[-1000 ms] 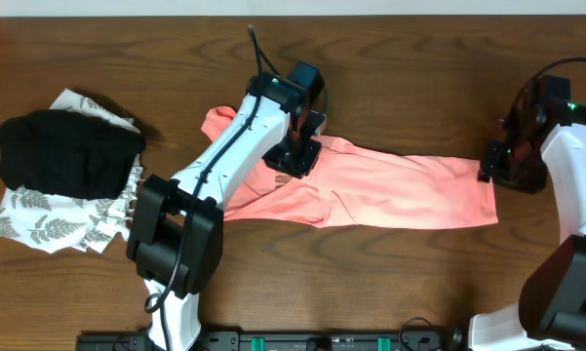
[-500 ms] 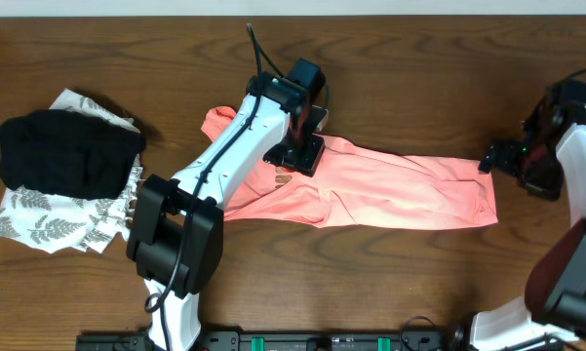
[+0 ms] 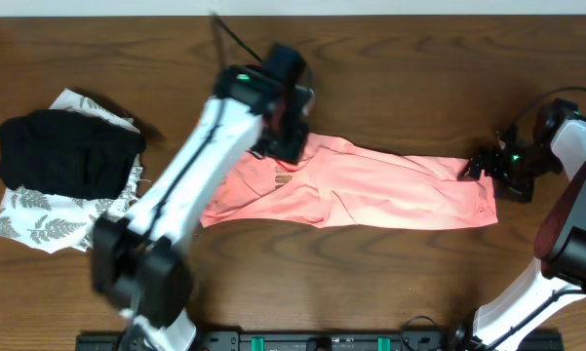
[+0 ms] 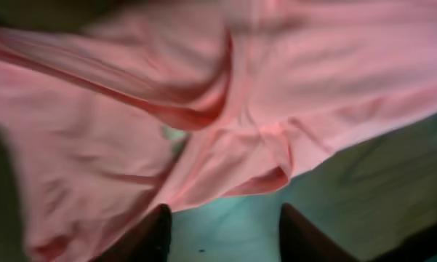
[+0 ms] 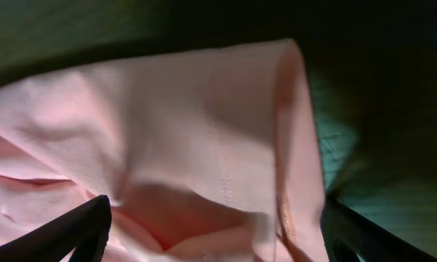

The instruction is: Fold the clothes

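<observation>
The clothes, a salmon-pink T-shirt, lie in a long flattened strip across the table's middle, with a bit of bronze lettering showing near the left end. My left gripper hovers over the shirt's upper left part, blurred by motion. In the left wrist view it is open, with bare table between its fingers and the shirt just beyond. My right gripper is at the shirt's right end. In the right wrist view it is wide open, with the hemmed fabric lying between its fingers.
A black folded garment rests on a white garment with grey leaf print at the far left. Brown wooden table surrounds the shirt. The table's back edge runs along the top.
Both grippers have opened. The left arm has moved up. The right gripper has moved down onto the shirt's right end.
</observation>
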